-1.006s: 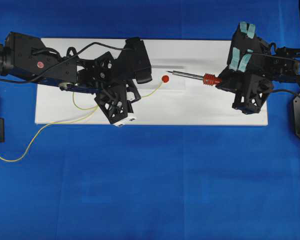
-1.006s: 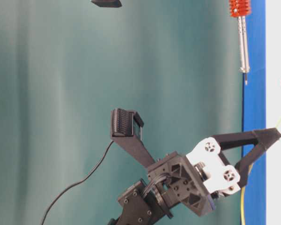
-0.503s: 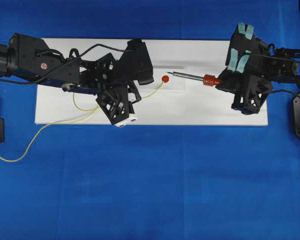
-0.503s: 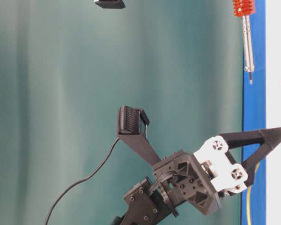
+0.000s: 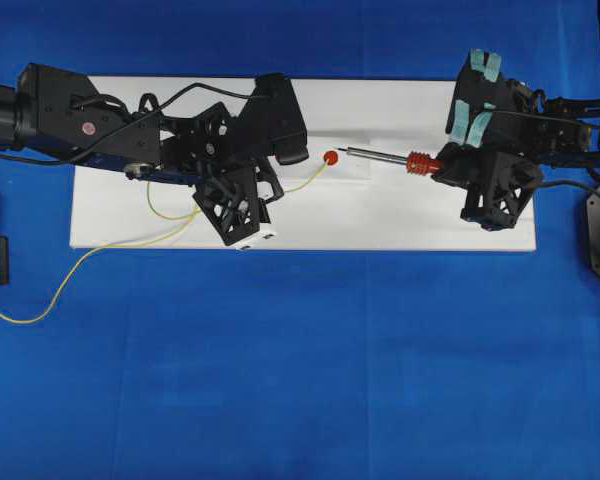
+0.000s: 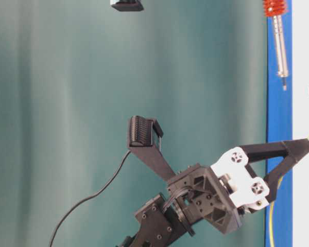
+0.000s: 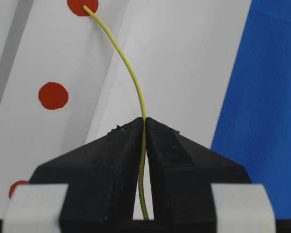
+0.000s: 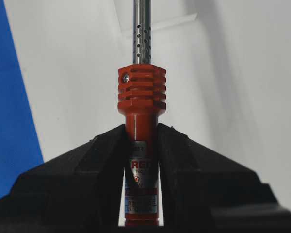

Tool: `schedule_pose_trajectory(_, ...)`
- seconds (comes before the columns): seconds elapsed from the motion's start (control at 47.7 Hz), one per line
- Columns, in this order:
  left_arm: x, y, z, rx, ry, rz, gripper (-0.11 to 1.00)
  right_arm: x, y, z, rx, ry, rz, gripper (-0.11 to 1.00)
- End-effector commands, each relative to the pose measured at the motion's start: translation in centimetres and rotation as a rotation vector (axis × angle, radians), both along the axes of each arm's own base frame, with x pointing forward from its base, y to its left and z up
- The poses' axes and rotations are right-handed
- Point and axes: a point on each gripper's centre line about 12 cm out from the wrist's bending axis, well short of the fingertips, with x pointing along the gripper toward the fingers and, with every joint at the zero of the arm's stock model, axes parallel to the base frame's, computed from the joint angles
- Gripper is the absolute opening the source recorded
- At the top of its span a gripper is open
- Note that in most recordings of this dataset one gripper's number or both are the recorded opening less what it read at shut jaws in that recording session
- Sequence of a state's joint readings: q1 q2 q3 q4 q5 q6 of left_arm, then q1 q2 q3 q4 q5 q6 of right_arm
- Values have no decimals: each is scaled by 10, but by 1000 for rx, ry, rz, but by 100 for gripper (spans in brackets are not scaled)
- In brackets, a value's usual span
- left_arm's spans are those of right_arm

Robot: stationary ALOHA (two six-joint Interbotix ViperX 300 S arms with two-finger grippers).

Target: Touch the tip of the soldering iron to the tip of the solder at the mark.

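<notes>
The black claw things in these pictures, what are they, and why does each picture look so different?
They are two robot arms, each ending in a two-fingered gripper. One picture looks down from overhead, one looks from table level and appears turned sideways, and two come from cameras on the wrists. A white board with red dots lies on a blue cloth. The left gripper is shut on the solder, a thin yellow wire whose free end rests on a red dot. The right gripper is shut on the soldering iron, whose tip points at that dot but looks just short of it.
</notes>
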State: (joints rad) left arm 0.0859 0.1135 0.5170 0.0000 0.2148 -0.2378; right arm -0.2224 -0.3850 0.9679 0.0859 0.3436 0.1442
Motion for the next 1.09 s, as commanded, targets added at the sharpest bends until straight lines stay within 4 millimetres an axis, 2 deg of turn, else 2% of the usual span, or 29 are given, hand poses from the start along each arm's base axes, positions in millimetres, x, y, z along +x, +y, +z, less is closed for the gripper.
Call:
schedule_pose_trajectory(0.0,5,2,12,5,-29,1,3,2,-1,1,-3,-1,2,6)
schedule_pose_trajectory(0.419,5,2,11,5,-26,1,3,8,-2,-9,7,41,1,6)
schedule_pose_trajectory(1.069,5,2,12,7,-26,-1,3,20,-4,-11,14,68,3,6)
